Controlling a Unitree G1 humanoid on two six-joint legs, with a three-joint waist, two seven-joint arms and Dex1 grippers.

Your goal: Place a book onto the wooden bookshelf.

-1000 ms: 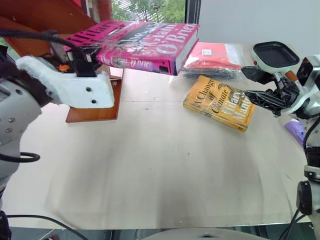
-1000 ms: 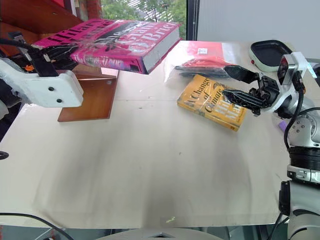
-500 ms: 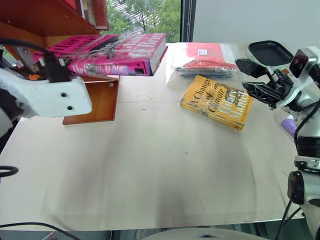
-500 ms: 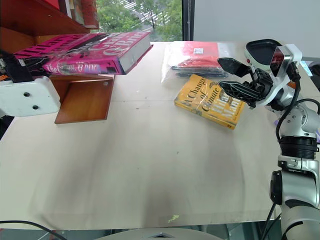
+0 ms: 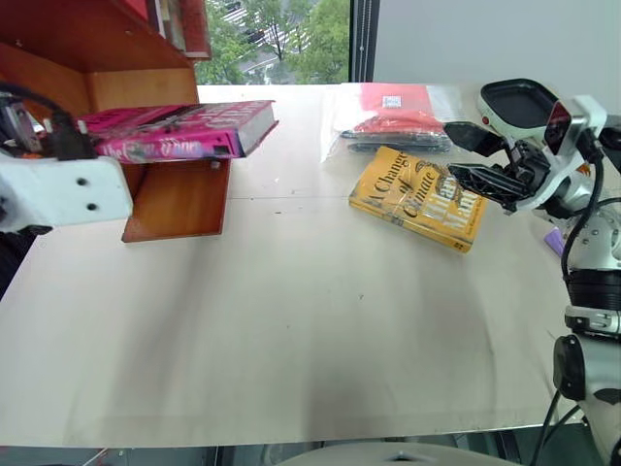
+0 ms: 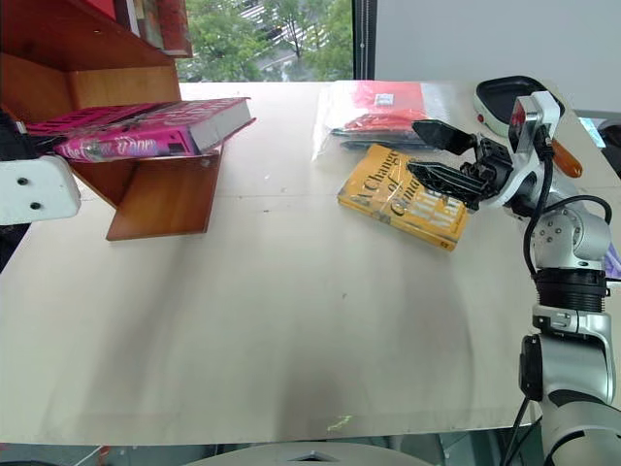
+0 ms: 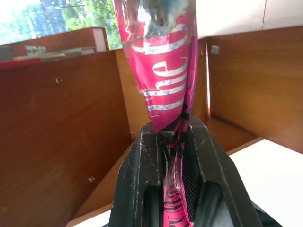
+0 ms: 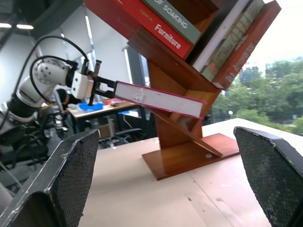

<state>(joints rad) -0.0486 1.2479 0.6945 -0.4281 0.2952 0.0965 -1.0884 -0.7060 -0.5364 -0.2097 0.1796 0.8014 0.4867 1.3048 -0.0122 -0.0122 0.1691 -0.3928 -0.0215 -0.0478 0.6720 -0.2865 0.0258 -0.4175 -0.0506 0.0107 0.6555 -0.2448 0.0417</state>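
Bright daylight from the window (image 5: 281, 39), soft shadows on the table (image 5: 310, 320), glare at wrist views' edges.

You're facing a broad pale beige tabletop (image 5: 310, 330); behind it, a tall window (image 5: 281, 39) shows green trees, beside a plain grey wall (image 5: 466, 39).

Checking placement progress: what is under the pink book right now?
The pink book, clamped flat in the left gripper, hangs over the wooden bookshelf's lower slanted boards. Its free end juts out over the table. Whether its underside touches a board is hidden.
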